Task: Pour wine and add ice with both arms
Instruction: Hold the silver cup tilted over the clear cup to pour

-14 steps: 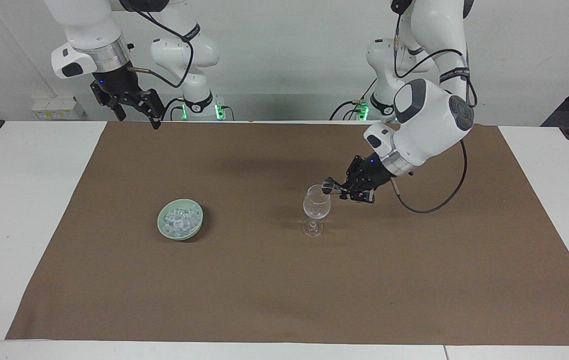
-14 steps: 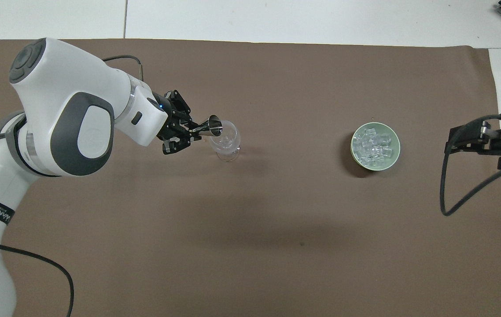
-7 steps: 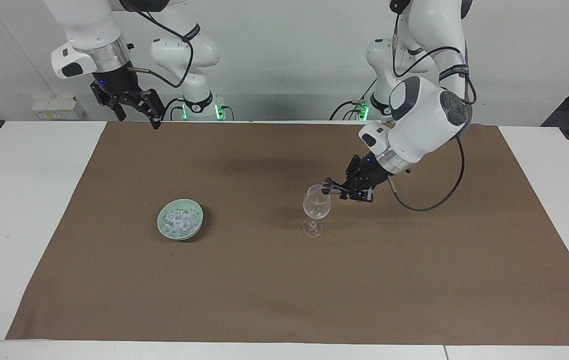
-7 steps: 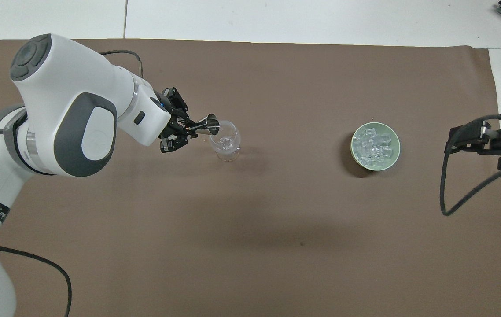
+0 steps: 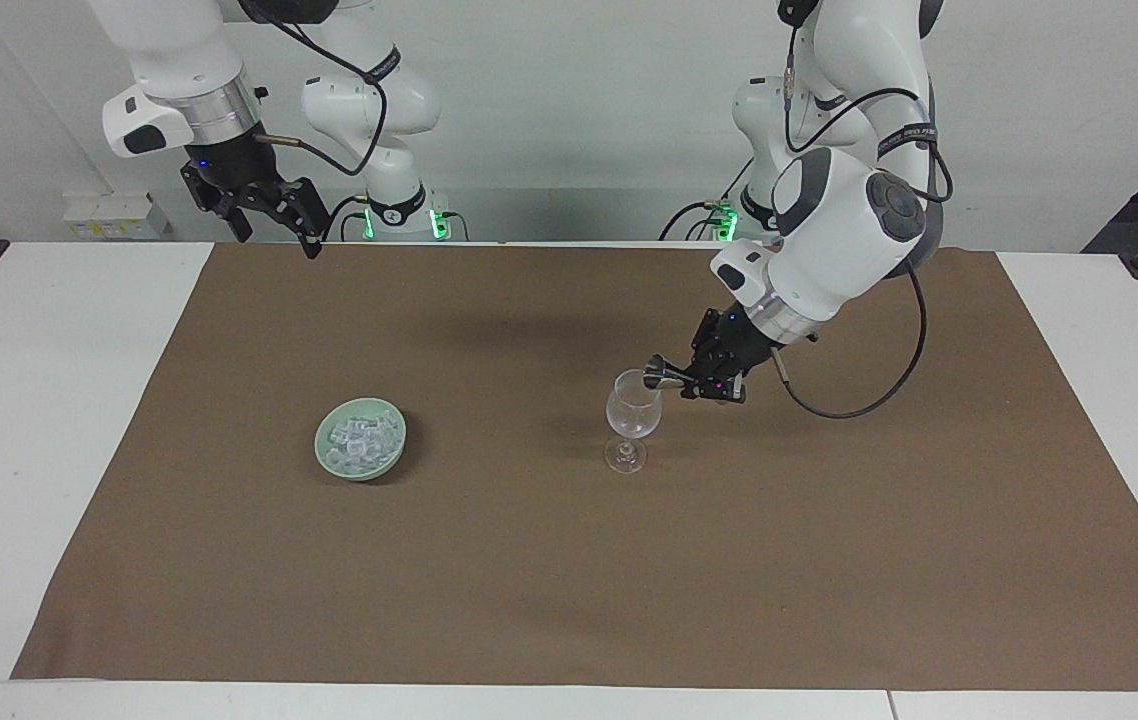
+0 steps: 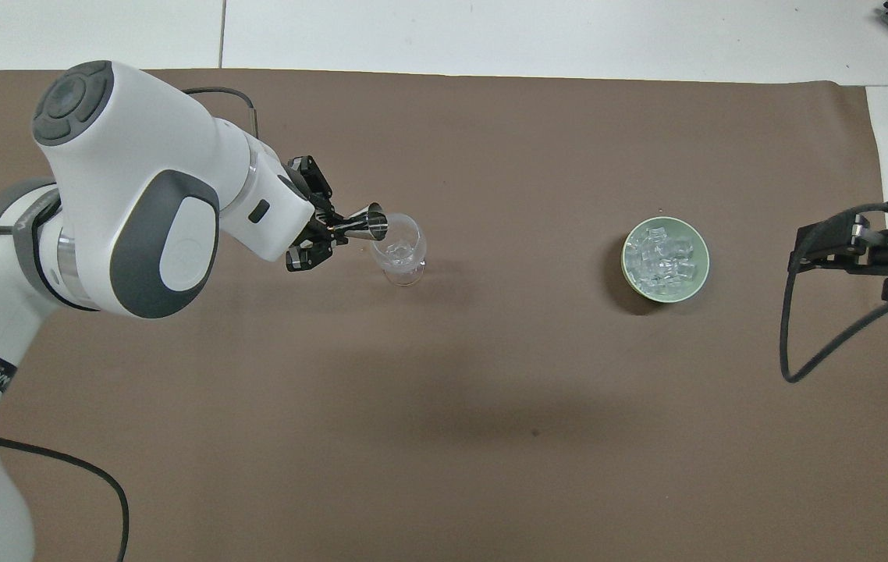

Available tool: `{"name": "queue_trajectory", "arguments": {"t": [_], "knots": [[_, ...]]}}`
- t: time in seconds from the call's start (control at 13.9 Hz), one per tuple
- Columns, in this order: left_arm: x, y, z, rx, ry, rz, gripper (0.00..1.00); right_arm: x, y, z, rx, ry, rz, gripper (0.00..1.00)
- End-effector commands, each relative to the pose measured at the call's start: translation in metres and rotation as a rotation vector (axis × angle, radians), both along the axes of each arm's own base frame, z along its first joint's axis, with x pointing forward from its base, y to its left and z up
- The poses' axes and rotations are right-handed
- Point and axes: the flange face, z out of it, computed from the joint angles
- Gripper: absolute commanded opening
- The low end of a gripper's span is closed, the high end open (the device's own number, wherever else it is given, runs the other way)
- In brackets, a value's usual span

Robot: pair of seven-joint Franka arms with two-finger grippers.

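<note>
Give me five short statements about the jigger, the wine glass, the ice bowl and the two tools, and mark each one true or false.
1. The left tool is shut on the metal jigger. True.
2. The jigger is tipped at the rim of the wine glass. True.
3. The ice lies loose on the brown cloth. False: it is heaped in the green bowl.
4. The right tool is shut on an ice cube. False: it is open, raised, holding nothing.
5. The wine glass lies on its side. False: it stands upright.
</note>
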Motion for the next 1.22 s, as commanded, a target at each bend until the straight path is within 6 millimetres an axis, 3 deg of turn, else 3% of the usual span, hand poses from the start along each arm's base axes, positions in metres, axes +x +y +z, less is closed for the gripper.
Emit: {"name": "queue_trajectory", "arguments": {"t": [0.0, 0.79, 1.15], "knots": [[-0.004, -0.004, 0.013, 0.039, -0.011, 0.018, 0.0, -0.001, -0.003, 0.0, 0.026, -0.011, 0.02, 1.0], [-0.013, -0.025, 0.028, 0.145, -0.049, 0.004, 0.0, -0.001, -0.003, 0.0, 0.026, -0.011, 0.02, 1.0], [-0.017, -0.035, 0.025, 0.195, -0.054, 0.022, 0.0, -0.001, -0.003, 0.0, 0.026, -0.011, 0.02, 1.0]]}}
